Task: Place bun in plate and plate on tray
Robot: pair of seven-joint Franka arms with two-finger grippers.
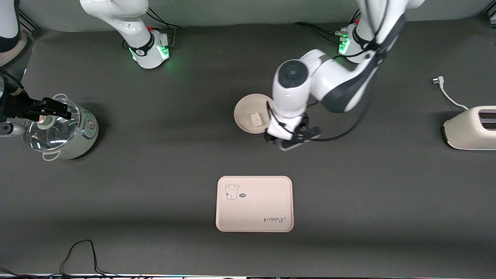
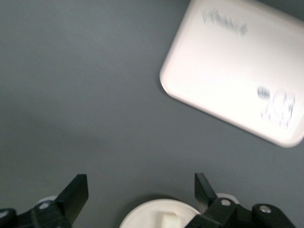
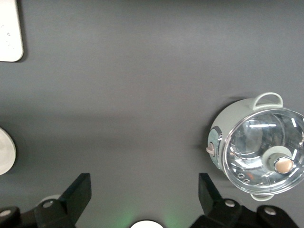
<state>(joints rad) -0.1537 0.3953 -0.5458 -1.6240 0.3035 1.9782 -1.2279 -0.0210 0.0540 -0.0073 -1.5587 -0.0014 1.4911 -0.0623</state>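
The round cream plate [image 1: 248,110] lies mid-table with the small white bun [image 1: 255,119] in it. The left gripper [image 1: 288,141] hangs well up beside the plate's rim, toward the left arm's end of the table. In the left wrist view this gripper [image 2: 141,190] is open and empty over bare table, with the plate [image 2: 142,219] and the bun [image 2: 167,221] just inside the frame's edge. The pink rectangular tray [image 1: 254,204] [image 2: 228,71] lies nearer the front camera than the plate. The right gripper [image 3: 142,192] is open and empty, high above the table toward the right arm's end.
A pale green pot with a glass lid [image 1: 62,128] [image 3: 256,152] stands at the right arm's end, with the right gripper's black fingers across it in the front view. A white toaster [image 1: 471,128] and its loose plug [image 1: 439,81] lie at the left arm's end.
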